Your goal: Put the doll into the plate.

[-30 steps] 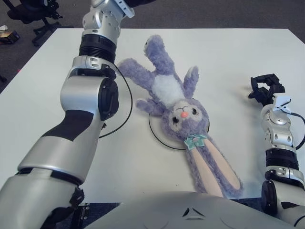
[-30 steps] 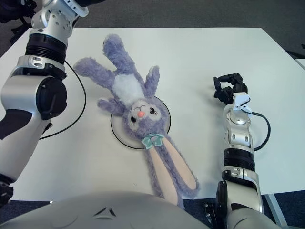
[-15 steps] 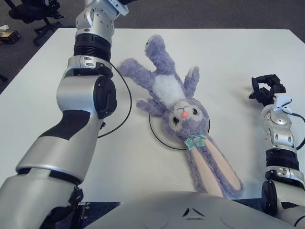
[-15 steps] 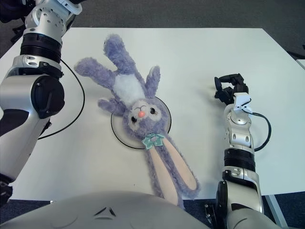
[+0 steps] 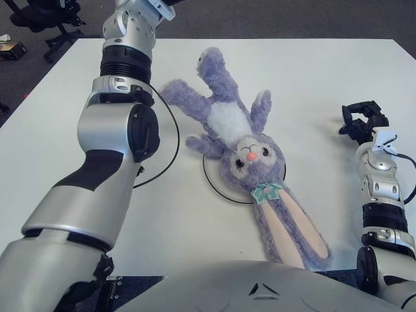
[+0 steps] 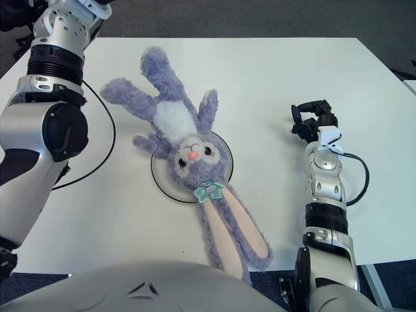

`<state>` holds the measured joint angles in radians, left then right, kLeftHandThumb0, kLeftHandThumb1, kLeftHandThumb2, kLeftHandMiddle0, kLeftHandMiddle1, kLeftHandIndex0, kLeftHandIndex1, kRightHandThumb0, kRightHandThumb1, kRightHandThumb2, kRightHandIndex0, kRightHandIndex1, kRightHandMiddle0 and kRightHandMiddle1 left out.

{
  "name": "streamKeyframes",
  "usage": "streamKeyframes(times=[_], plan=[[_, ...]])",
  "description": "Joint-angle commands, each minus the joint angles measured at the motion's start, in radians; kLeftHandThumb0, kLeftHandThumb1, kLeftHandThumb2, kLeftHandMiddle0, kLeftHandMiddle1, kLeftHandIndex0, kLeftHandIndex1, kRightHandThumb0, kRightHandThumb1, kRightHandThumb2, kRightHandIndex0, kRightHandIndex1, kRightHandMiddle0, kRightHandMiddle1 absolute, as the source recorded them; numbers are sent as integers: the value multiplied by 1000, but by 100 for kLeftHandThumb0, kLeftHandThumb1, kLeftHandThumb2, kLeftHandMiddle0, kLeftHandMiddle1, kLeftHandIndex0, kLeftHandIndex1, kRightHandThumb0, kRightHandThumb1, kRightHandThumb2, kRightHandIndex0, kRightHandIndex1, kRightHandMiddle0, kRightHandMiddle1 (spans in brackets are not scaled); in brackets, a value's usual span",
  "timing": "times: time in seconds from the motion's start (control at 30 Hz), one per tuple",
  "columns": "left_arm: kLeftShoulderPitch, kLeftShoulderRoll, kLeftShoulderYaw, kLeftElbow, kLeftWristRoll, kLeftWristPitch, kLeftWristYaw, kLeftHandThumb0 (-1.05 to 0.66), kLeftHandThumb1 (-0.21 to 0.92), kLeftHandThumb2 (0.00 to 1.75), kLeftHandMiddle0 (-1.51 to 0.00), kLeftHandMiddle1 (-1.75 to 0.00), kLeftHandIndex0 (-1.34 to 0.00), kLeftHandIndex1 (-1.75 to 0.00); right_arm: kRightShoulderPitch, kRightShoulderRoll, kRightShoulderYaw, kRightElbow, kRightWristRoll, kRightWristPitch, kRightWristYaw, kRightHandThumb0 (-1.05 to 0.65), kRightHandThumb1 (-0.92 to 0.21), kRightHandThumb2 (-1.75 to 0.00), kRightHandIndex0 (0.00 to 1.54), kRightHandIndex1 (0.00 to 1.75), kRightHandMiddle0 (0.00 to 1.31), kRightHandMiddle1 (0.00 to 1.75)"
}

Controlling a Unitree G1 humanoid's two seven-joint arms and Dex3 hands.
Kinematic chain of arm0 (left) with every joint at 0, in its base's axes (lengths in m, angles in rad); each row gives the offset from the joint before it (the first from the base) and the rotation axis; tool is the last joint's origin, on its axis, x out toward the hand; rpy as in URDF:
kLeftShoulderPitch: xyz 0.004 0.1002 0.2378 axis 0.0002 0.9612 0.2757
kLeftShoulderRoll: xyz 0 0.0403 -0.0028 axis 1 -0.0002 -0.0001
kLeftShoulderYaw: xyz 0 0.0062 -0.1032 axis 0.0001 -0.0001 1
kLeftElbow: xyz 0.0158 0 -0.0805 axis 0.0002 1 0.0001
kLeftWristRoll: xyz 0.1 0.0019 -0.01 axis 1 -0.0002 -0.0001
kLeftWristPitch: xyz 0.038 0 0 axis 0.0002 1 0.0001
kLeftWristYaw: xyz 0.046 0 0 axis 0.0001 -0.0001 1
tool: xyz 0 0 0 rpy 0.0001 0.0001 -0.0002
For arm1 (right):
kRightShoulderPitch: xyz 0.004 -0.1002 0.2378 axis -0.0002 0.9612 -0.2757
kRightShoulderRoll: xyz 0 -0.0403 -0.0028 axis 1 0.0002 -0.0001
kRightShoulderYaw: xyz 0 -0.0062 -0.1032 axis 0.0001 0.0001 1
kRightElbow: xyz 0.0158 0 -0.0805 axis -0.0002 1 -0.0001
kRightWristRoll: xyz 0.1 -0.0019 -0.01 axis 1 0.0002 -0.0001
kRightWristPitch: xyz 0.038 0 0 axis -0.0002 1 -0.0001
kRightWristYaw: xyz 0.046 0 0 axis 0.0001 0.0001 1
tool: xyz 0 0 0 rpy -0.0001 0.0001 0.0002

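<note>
Purple plush rabbit doll [image 5: 244,146] with a white belly and a teal bow lies face up, its head over the round white black-rimmed plate [image 5: 214,179] in the middle of the white table [image 5: 312,84]. You see its body and legs reaching away toward the far edge, and its long pink-lined ears trailing to the near edge. Your right hand [image 6: 312,117] sits well apart from the doll, on its right, black fingers curled and holding nothing, with bare tabletop between. Your left hand is out of view above the frame; only its silver arm [image 5: 120,117] shows beside the doll.
</note>
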<state>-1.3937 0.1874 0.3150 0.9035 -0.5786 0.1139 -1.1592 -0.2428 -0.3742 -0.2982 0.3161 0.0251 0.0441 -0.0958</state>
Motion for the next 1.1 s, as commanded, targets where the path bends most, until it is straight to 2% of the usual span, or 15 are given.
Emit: streamKeyframes(times=[0.0, 1.07], plan=[[13, 4, 5, -12, -5, 10, 3, -64, 92, 70, -72, -4, -43, -4, 46, 27, 13, 21, -3, 46, 6, -35, -92, -42, 70, 175, 30, 164], [42, 26, 13, -54, -16, 41, -11, -64, 92, 70, -73, -3, -43, -3, 75, 58, 33, -31, -14, 60, -20, -35, -92, -42, 70, 175, 30, 164]])
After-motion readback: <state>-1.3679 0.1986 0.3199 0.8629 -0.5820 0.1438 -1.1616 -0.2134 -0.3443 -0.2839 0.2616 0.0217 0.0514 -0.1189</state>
